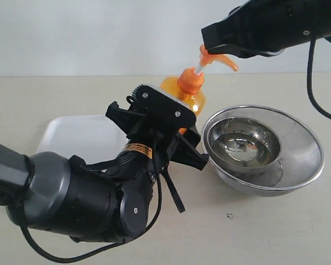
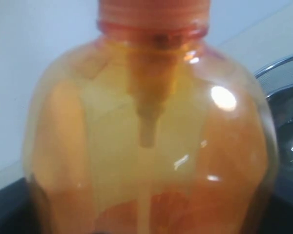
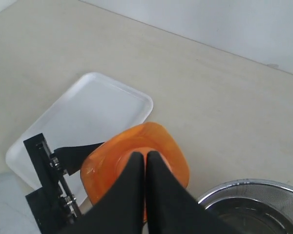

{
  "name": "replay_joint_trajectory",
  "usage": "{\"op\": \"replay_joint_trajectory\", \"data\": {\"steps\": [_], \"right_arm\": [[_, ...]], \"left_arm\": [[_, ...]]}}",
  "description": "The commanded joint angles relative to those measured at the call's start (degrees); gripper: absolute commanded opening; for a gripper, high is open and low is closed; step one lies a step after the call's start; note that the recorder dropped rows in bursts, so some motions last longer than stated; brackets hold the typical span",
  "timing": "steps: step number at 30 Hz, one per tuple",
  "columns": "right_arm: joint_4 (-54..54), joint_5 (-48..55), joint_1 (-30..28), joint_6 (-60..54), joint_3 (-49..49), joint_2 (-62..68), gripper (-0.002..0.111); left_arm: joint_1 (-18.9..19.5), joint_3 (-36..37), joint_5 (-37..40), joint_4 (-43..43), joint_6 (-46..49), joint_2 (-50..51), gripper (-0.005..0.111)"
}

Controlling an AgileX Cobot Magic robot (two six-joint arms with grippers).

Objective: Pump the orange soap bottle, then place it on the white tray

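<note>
The orange soap bottle point(image 1: 192, 100) leans toward the right, held around its body by my left gripper point(image 1: 164, 126), which is shut on it. The bottle's base is hidden behind that gripper. In the left wrist view the bottle point(image 2: 146, 136) fills the frame. Its pump head point(image 1: 218, 59) is raised on the white stem, with the nozzle pointing over the steel bowl. My right gripper point(image 1: 206, 35) is shut, its tips point(image 3: 145, 157) resting just on top of the pump head. The white tray point(image 1: 71, 135) lies flat behind and left of the bottle, also seen from above point(image 3: 97, 107).
A round steel bowl point(image 1: 298, 149) with a smaller bowl inside stands right of the bottle, close to it; its rim point(image 3: 263, 187) shows beside the bottle. My left arm's bulky body point(image 1: 71, 199) fills the front left of the table. A black cable point(image 1: 314, 94) hangs at the right.
</note>
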Motion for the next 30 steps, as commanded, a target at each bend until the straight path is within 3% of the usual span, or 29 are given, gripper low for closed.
{"op": "replay_joint_trajectory", "data": {"steps": [1, 24, 30], "right_arm": [[-1.9, 6.38, 0.12, -0.29, 1.51, 3.23, 0.0], [-2.15, 6.37, 0.12, -0.73, 1.51, 5.96, 0.0], [-3.46, 3.5, 0.01, -1.24, 1.51, 0.39, 0.0]], "left_arm": [[-0.63, -1.01, 3.82, 2.63, -1.68, 0.73, 0.005], [-0.63, -1.32, 3.54, 2.74, -1.9, 2.55, 0.005], [-0.63, -1.32, 3.54, 2.49, -1.89, 2.55, 0.005]]}}
